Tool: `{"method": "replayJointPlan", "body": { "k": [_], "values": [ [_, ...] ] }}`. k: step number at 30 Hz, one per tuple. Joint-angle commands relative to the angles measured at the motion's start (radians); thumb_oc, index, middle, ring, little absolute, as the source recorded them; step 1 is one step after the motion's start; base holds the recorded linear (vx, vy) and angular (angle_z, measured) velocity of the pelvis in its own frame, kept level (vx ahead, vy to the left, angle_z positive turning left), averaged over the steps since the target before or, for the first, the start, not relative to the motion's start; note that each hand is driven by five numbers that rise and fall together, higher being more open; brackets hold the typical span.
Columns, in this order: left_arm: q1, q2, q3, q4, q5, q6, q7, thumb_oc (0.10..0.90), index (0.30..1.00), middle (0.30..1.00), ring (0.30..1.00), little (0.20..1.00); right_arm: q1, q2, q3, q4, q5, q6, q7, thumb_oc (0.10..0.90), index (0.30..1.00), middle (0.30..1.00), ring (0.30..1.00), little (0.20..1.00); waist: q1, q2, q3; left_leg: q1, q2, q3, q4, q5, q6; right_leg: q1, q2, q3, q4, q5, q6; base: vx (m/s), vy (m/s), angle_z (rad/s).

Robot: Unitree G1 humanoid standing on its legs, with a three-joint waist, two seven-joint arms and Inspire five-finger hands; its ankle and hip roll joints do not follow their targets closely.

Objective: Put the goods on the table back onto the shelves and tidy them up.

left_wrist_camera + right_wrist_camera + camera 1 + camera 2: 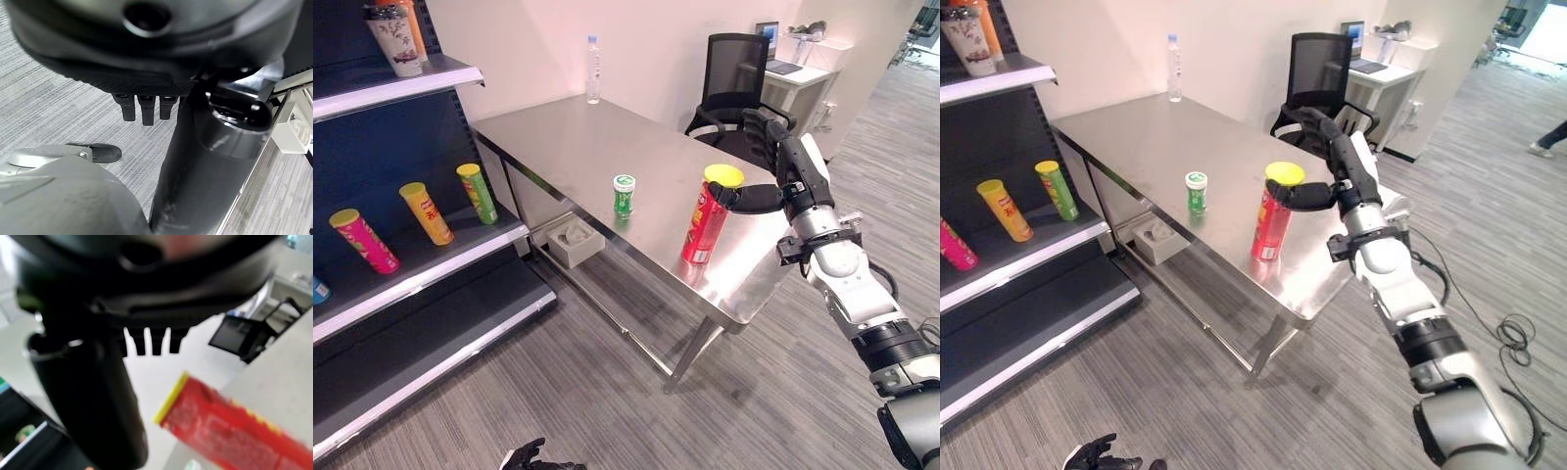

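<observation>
A tall red can with a yellow lid [707,223] stands upright near the front right corner of the steel table [568,137]. My right hand [788,181] is open beside the can's top, thumb against its upper right side and fingers straight behind the lid. In the right wrist view the red can [230,426] lies just past the straight fingers [151,342]. A small green can [624,194] stands mid-table and a water bottle [593,70] at the far edge. My left hand [533,458] hangs low by the floor, fingers relaxed.
The dark shelves [421,269] on the left carry a pink can [364,241], an orange can [427,212] and a green can [478,193], with cups [394,39] on the top shelf. A white box [575,241] sits under the table. A black office chair [729,83] stands behind it.
</observation>
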Motion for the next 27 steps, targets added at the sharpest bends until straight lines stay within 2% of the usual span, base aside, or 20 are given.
{"method": "replayJointPlan", "body": {
  "k": [1,16,27],
  "values": [
    [-0.03,0.05,-0.066,0.052,-0.02,-0.031,0.01,0.8,0.9,0.9,0.9,0.9,-0.205,-0.016,-0.025,0.024,0.028,-0.063,-0.029,0.8,0.9,0.9,0.9,0.9,0.036,-0.027,-0.028,0.045,-0.02,0.006,0.006,-0.131,0.033,-0.003,-0.062,0.048,0.012,-0.014,0.056,0.0,0.002,0.13],
    [-0.028,0.055,-0.071,0.049,-0.025,-0.035,0.011,0.8,0.9,0.9,0.9,0.9,-0.247,-0.018,0.007,0.138,-0.022,-0.042,-0.037,0.8,0.9,0.9,0.9,0.9,0.045,-0.033,-0.024,0.033,-0.027,-0.007,0.006,-0.129,0.035,-0.004,-0.066,0.038,0.012,-0.015,0.059,0.0,0.0,0.0],
    [-0.019,0.06,-0.072,0.048,-0.043,-0.033,0.009,0.8,0.9,0.9,0.9,0.9,-0.284,0.033,0.044,0.247,0.009,-0.02,-0.016,0.8,0.9,0.9,0.9,0.9,0.066,-0.044,-0.019,0.026,-0.03,-0.015,0.006,-0.125,0.035,-0.005,-0.069,0.031,0.012,-0.013,0.057,0.0,0.0,0.0]
  ]
}}
